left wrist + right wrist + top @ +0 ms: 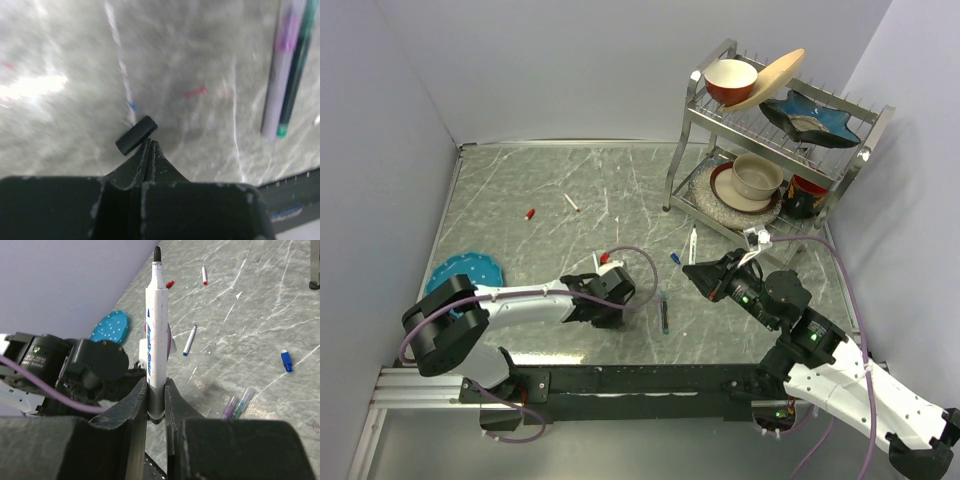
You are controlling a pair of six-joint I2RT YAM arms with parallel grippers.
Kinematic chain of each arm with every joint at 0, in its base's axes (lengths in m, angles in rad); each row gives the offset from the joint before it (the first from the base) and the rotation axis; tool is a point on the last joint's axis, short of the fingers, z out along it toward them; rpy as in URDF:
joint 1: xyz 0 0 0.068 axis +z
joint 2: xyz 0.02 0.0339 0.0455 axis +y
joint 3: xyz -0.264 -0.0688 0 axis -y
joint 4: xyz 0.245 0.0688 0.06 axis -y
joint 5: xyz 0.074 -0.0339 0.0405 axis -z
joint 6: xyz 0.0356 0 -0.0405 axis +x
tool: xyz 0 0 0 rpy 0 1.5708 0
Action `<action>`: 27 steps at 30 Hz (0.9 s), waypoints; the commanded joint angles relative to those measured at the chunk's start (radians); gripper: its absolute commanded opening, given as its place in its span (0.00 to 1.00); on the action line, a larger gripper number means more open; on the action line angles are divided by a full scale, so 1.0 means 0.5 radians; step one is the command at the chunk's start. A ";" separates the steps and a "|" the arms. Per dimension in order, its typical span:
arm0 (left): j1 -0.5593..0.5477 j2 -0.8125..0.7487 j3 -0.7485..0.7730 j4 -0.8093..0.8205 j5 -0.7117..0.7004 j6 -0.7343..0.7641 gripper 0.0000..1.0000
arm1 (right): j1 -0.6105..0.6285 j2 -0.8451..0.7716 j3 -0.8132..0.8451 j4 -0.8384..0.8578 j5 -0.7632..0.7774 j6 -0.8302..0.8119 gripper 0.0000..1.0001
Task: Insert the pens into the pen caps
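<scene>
My right gripper (156,386) (693,266) is shut on the lower barrel of a white pen (156,325) (693,244), whose bare black tip points away from the jaws. My left gripper (150,143) (608,305) is shut and low over the table, with nothing between its fingers. A black pen cap (136,135) lies crosswise right at its fingertips. A purple pen (281,70) and a dark teal pen (299,65) (663,312) lie side by side between the arms. On the table are a blue-tipped pen (190,340), a blue cap (286,360) (675,258), a red-tipped pen (571,202) and a red cap (530,213).
A metal dish rack (840,170) with bowls and plates stands at the back right. A teal plate (465,270) lies by the left wall. Purple cable (645,262) loops above the left wrist. Walls close in the table on the left and the back.
</scene>
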 commanded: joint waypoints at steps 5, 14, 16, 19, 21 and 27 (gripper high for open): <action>0.216 -0.078 0.036 0.010 -0.166 0.169 0.01 | -0.005 -0.079 -0.001 0.023 0.047 -0.004 0.00; 0.332 -0.317 0.079 -0.103 -0.163 0.454 0.30 | -0.005 -0.082 0.009 0.033 0.044 -0.017 0.00; 0.366 -0.324 0.103 -0.103 -0.135 0.558 0.42 | -0.005 -0.079 0.005 0.039 0.041 -0.014 0.00; 0.375 -0.281 0.186 -0.116 -0.123 0.764 0.51 | -0.005 -0.085 -0.004 0.045 0.032 -0.008 0.00; 0.375 -0.204 0.293 -0.128 -0.040 0.865 0.54 | -0.005 -0.106 -0.007 0.045 0.038 -0.008 0.00; 0.375 0.093 0.545 -0.300 -0.012 1.105 0.56 | -0.005 -0.171 0.021 -0.010 0.062 -0.029 0.00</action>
